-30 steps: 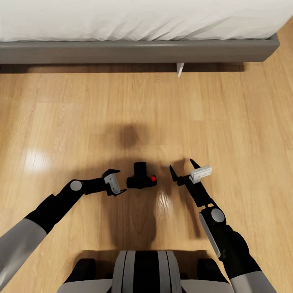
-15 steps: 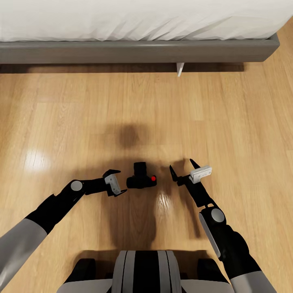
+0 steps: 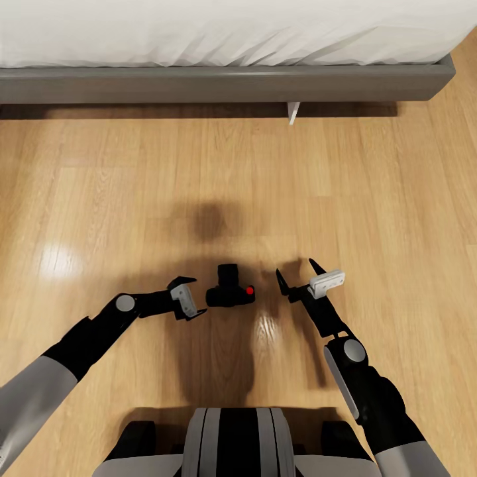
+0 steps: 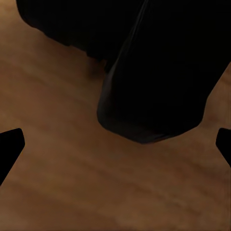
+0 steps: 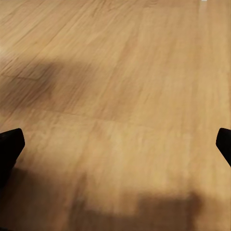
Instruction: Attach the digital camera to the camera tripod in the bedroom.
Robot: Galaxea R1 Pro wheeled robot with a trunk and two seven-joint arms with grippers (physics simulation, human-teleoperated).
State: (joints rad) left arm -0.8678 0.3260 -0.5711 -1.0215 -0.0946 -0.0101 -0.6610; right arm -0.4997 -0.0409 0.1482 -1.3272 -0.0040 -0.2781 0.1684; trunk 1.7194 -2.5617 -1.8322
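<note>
A light, glossy wood-plank floor [image 3: 132,199] spreads out from the robot, with pale glare patches and soft dark shadows on it, and along its far edge runs a low grey bed frame [image 3: 225,85] carrying a white, creased mattress [image 3: 225,30], with a short white bed leg [image 3: 293,111] showing under the frame. The small matte-black boxy digital camera [image 3: 230,289] with its stubby lens barrel and bright red round button sits on the floor just ahead of the robot's base, between the two arms, lens barrel pointing toward the bed. The left arm reaches in low from the side, bent at the elbow, and the black two-fingered left gripper [image 3: 191,297] lies just beside the camera's left end with its fingers spread wide, nothing between them; in the left wrist view the black camera body [image 4: 159,72] looms close ahead of the parted fingertips [image 4: 9,147]. The right arm stretches forward, and its black right gripper [image 3: 298,271] hangs near the camera's right side, apart from it, fingers likewise wide and empty.
</note>
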